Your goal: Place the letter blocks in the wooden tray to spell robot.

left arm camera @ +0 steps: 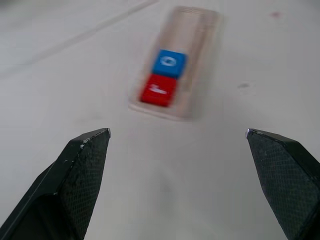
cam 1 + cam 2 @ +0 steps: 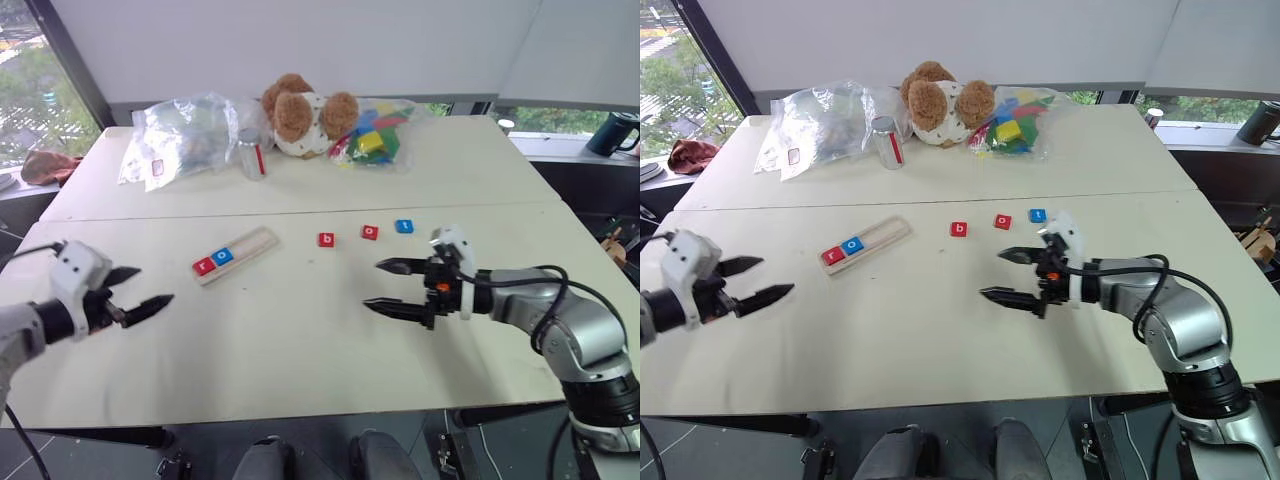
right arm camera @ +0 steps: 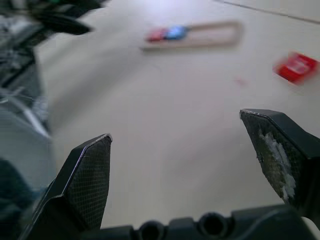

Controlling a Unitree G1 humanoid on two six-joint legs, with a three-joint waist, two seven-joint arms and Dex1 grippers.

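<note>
The wooden tray [image 2: 250, 245] lies slanted left of the table's middle. A red "r" block [image 2: 204, 265] and a blue "o" block [image 2: 223, 256] sit at its near end, also seen as red block [image 1: 158, 90] and blue block [image 1: 169, 63]. On the table right of the tray lie a red "b" block [image 2: 326, 239], a red "o" block [image 2: 370, 231] and a blue "t" block [image 2: 404, 226]. My left gripper [image 2: 155, 284] hovers open and empty, left of the tray. Open and empty too, my right gripper [image 2: 372, 285] points left, just in front of the loose blocks.
At the table's far side sit a plush bear [image 2: 300, 115], a clear plastic bag [image 2: 185, 135], a small jar [image 2: 250, 152] and a bag of coloured toy blocks [image 2: 375, 135]. A dark mug [image 2: 615, 130] stands on the ledge at the right.
</note>
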